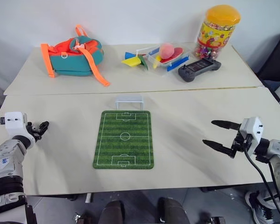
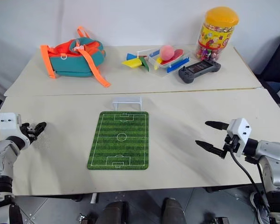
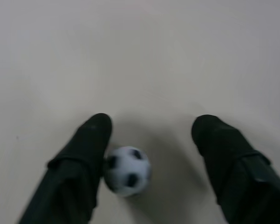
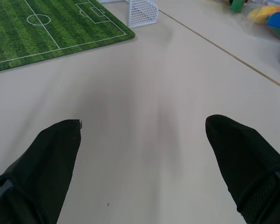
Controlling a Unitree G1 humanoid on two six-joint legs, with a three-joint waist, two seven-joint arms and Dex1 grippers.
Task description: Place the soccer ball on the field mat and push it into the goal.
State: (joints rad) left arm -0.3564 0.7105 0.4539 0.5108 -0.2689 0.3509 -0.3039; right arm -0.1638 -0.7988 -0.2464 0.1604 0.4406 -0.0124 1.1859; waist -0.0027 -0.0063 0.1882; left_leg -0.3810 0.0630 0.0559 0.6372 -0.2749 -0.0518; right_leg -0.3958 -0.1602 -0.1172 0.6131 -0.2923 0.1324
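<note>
Head view: field mat [image 1: 124, 139] at table centre, goal [image 1: 129, 101] just beyond its far end; right gripper [image 1: 217, 135] spread wide, empty. Left wrist view: left gripper [image 3: 151, 133] fingers apart, soccer ball [image 3: 127, 170] between them (touching one finger).

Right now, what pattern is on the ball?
White with black patches on the small soccer ball, best in the left wrist view.

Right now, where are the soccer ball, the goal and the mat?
soccer ball [image 3: 126, 170], left wrist view, middle of its patched surface.
goal [image 1: 129, 101], left eye view, centre of its white frame.
mat [image 1: 124, 149], left eye view, bare green stripe below the centre circle.
</note>
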